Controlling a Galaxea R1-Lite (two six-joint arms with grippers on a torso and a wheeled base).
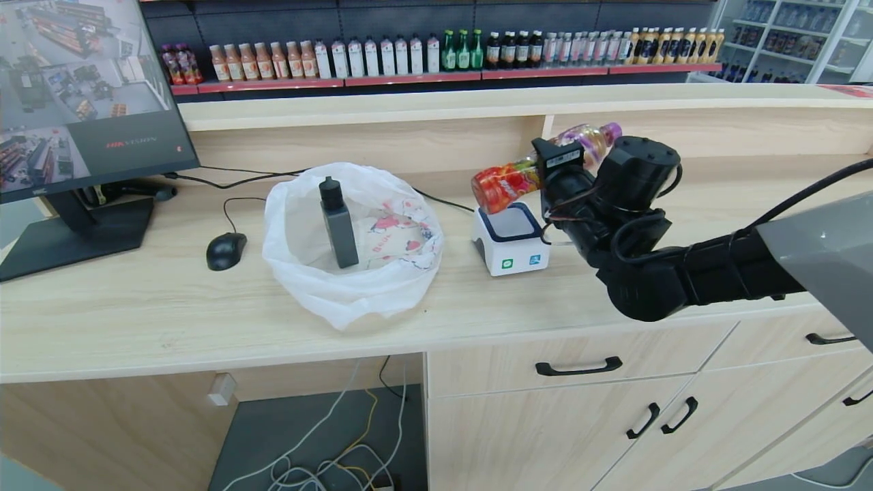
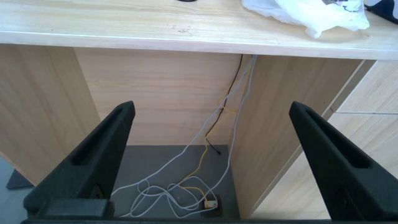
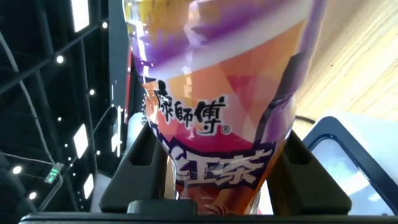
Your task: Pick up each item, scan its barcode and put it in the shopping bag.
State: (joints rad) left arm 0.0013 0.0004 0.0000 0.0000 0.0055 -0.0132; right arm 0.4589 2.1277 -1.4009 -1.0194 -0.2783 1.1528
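Note:
My right gripper is shut on a drink bottle with an orange, red and purple label, held on its side just above the white barcode scanner. The bottle's cap end points mostly to the right. The bottle sits between the black fingers in the right wrist view, with the scanner's glass close behind. The white shopping bag stands open left of the scanner, with a dark grey bottle upright inside. My left gripper is open below the counter edge, facing the knee space.
A black mouse lies left of the bag, and a monitor stands at the counter's far left. A raised shelf runs along the back of the counter. Drawers sit below on the right. Loose cables lie on the floor under the counter.

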